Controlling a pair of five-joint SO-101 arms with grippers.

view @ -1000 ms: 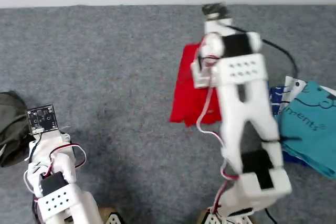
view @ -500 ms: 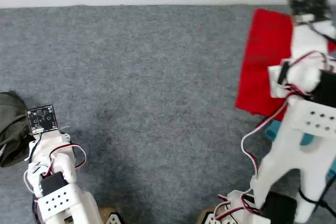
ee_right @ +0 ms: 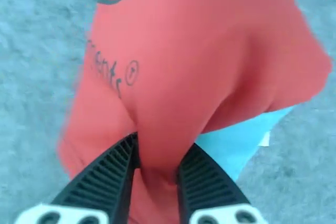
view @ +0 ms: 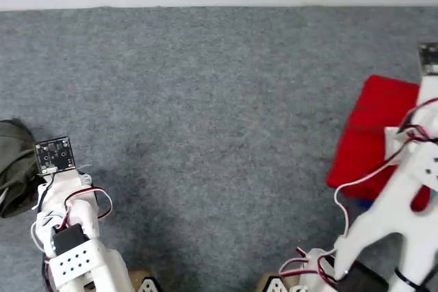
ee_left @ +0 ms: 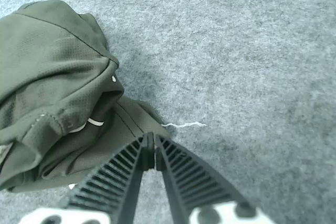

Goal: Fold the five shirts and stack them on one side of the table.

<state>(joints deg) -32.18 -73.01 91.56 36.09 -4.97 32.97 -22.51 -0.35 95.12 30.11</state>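
Observation:
A folded red shirt (view: 376, 131) hangs at the right edge of the table, and my right gripper (ee_right: 156, 156) is shut on a fold of the red shirt (ee_right: 194, 61). Beneath it a teal shirt (ee_right: 239, 142) peeks out. The right arm (view: 404, 196) stands in front of the shirt in the high view. A crumpled olive-green shirt (view: 12, 165) lies at the table's left edge. My left gripper (ee_left: 154, 148) is shut with nothing in it, its tips just above the grey cloth beside the olive shirt (ee_left: 52, 87).
Grey felt covers the table (view: 205, 100), with a white wall along its far edge. A short white thread (ee_left: 184, 125) lies on the felt by the left gripper. A sliver of blue cloth (view: 366, 203) shows under the red shirt.
The right arm has carried the red shirt from the table's middle over to the right side, above the teal shirt. The left arm has kept still.

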